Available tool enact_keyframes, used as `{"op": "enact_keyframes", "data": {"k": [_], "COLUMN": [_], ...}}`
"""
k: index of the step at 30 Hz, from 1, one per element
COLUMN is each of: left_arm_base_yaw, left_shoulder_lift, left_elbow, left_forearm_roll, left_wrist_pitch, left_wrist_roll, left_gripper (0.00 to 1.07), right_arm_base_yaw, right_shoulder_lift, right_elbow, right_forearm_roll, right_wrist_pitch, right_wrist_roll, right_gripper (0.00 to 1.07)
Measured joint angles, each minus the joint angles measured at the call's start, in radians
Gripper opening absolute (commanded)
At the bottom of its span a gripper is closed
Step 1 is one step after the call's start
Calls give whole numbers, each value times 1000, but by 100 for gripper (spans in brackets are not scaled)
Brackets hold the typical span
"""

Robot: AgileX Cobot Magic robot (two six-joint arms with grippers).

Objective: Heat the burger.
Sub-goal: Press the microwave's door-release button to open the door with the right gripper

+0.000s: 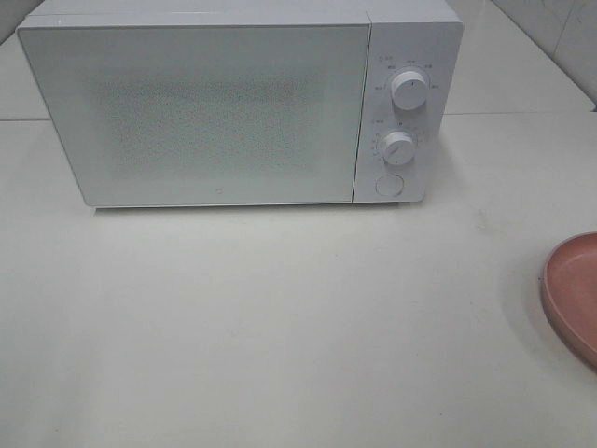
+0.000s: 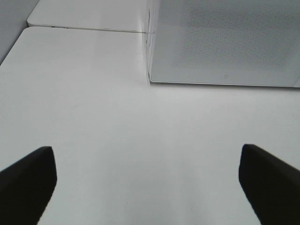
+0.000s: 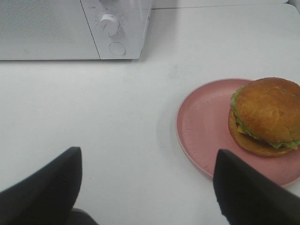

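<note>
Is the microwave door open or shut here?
Shut: the microwave door lies flush with the control panel in the exterior view, and the burger sits outside on the pink plate.

Here's the burger (image 3: 266, 116), sitting upright and whole on the pink plate (image 3: 201, 126), off-centre so that a broad bare crescent of plate shows on one side. The top bun is glossy golden-brown and domed, with a frill of green lettuce poking out around the edge and a sliver of yellow filling beneath. The bottom bun lies flat on the plate. Plate and burger are out on the right of the table, nearer than the microwave (image 3: 70, 28) and well apart from it.
</note>
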Motion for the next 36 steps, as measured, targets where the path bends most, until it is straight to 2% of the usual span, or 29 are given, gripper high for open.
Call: {"op": "enact_keyframes", "data": {"k": [19, 24, 29, 36], "left_arm_base_yaw": [0, 0, 0, 0], "left_shoulder_lift": [0, 0, 0, 0], "left_elbow": [0, 0, 0, 0], "left_forearm_roll": [0, 0, 0, 0], "left_wrist_pitch": [0, 0, 0, 0], "left_wrist_roll": [0, 0, 0, 0], "left_gripper": [98, 98, 98, 98], "right_arm_base_yaw": [0, 0, 0, 0], "right_shoulder_lift": [0, 5, 79, 135], "right_elbow": [0, -28, -38, -38], "right_forearm_roll": [0, -1, -1, -1], "right_wrist_pitch": [0, -53, -176, -215], "right_wrist_roll": [0, 0, 0, 0], "right_gripper": [75, 75, 75, 75]}}
